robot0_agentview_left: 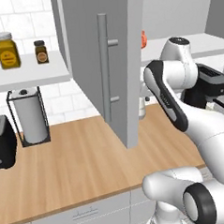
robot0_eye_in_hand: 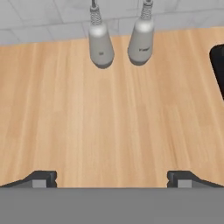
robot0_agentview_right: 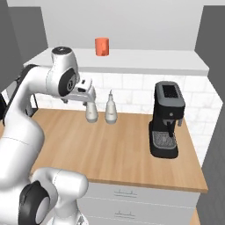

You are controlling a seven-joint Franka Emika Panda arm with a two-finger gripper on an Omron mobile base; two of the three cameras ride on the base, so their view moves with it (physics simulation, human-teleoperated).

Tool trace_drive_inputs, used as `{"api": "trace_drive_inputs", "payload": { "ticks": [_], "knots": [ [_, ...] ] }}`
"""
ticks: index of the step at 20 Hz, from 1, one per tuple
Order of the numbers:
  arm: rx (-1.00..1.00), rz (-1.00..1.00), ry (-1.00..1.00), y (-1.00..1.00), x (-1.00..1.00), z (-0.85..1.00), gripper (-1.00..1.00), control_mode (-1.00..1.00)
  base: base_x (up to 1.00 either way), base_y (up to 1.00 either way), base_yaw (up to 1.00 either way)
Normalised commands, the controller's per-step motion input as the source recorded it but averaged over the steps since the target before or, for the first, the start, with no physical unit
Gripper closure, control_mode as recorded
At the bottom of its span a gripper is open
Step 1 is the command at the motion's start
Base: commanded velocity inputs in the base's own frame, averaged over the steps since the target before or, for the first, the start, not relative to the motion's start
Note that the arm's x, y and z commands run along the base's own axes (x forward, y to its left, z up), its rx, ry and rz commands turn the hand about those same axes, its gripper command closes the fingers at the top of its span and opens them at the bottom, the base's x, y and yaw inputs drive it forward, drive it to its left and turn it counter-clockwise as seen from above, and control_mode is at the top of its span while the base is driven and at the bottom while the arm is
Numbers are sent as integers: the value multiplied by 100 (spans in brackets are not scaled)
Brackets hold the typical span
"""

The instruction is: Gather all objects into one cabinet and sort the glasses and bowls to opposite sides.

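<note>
The orange mug [robot0_agentview_right: 102, 46] stands alone at the back of the cabinet's thick white shelf [robot0_agentview_right: 132, 61]; in the left base view its edge [robot0_agentview_left: 143, 39] peeks past the open grey cabinet door [robot0_agentview_left: 122, 61] with the long bar handle [robot0_agentview_left: 104, 67]. My gripper [robot0_eye_in_hand: 111, 180] is open and holds nothing. It points down at the wooden counter, below the shelf and a little left of the mug. Its fingertips [robot0_eye_in_hand: 41, 179] stand wide apart. The red cup, the grey mug and the dark bowl are out of view.
Two grey bottles [robot0_eye_in_hand: 100, 46] [robot0_eye_in_hand: 141, 41] stand against the tiled wall just past the gripper. A black coffee machine [robot0_agentview_right: 167, 118] sits to the right. To the left are spice jars [robot0_agentview_left: 7, 50] on a shelf, a paper towel roll [robot0_agentview_left: 29, 116] and a toaster [robot0_agentview_left: 3, 148].
</note>
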Motion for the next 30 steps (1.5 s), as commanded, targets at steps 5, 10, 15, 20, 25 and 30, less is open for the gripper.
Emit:
{"api": "trace_drive_inputs", "payload": {
  "ticks": [5, 10, 15, 20, 25, 30],
  "knots": [
    [-2, 0, -40, -21, -35, 41, -100, -100, 0, 0, 0],
    [-1, 0, -38, -29, -7, 54, -100, -100, 0, 0, 0],
    [-1, 0, -29, 0, 28, 69, -100, -100, 0, 0, 0],
    [0, 0, -27, 0, 14, 70, -100, -100, 0, 0, 0],
    [0, 0, -22, -9, 20, 57, -100, -100, 0, 0, 0],
    [0, 0, -8, -1, 5, 48, -100, -100, 0, 0, 0]
  ]
}}
